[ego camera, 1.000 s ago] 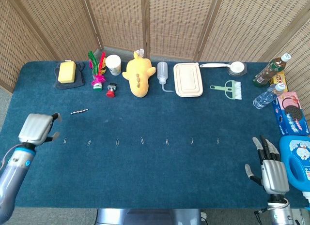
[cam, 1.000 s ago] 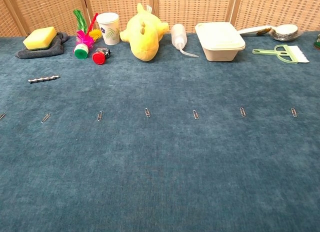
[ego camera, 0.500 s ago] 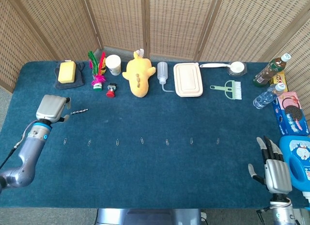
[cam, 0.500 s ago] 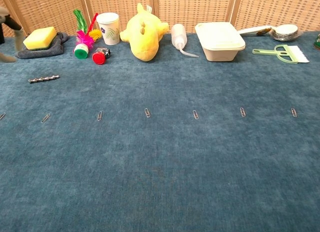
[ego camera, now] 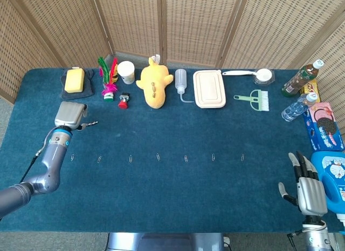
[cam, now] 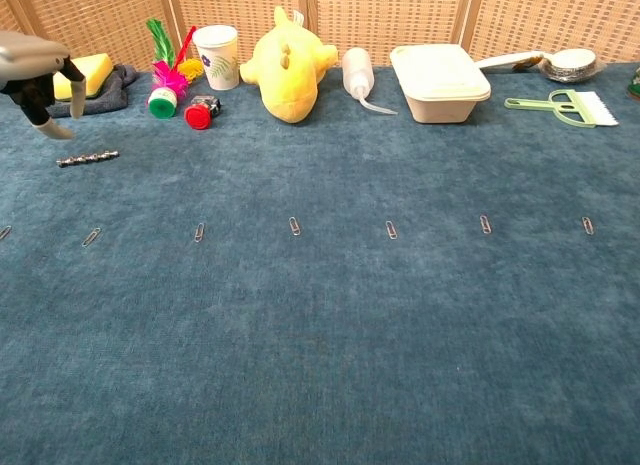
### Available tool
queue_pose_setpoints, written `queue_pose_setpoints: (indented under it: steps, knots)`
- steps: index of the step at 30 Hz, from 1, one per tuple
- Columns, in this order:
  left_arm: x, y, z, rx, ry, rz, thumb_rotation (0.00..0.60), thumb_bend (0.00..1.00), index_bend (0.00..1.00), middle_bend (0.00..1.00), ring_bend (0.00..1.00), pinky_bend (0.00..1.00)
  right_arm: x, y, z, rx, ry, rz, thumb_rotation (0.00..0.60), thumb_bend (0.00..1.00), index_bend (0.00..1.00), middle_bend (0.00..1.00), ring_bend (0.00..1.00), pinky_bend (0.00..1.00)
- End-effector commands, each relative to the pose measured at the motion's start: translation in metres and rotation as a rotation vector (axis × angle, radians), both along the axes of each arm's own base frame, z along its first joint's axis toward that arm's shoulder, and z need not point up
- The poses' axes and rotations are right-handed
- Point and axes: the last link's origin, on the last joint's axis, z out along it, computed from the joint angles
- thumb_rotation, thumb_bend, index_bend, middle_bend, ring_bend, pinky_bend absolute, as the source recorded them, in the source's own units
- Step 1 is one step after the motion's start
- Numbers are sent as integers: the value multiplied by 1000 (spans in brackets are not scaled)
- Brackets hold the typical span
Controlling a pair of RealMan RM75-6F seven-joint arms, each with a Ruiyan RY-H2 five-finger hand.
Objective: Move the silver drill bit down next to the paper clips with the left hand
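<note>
Drill bit first: in the head view your silver drill bit [ego camera: 90,123] is mostly covered by your left hand [ego camera: 70,115], which sits above it, with only the bit's right end showing. It lies on the blue counter [ego camera: 172,191], above the row of paper clips [ego camera: 157,156] and well apart from them. Your right hand [ego camera: 307,186] hovers over the counter's lower right, fingers apart, holding nothing, just beside a blue container [ego camera: 332,178].

From the chest view, the drill bit [cam: 88,158] lies flat and free on the counter. Your left hand [cam: 38,73] hovers above its left end with fingers pointing down and spread, gripping nothing. The paper clips [cam: 294,226] run in a line nearer the camera.
</note>
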Motion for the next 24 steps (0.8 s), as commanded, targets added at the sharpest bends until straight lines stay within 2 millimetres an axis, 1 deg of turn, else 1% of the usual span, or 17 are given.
queue_pose_setpoints:
  steps: [1,13,24]
  knots:
    - [-1,3,-6,-4,9,1,600,407,485,1000,992,862,-1,1,1,-2,3,-9,600,392,29,10,0,117]
    - [-5,13,-23,-21,33,25,600,406,476,1000,991,862,-2,5,1,-6,11,-34,600,392,29,10,0,117]
    - [-1,19,-38,-33,26,19,600,404,481,1000,991,862,-3,7,-1,-2,16,-50,600,392,30,10,0,117]
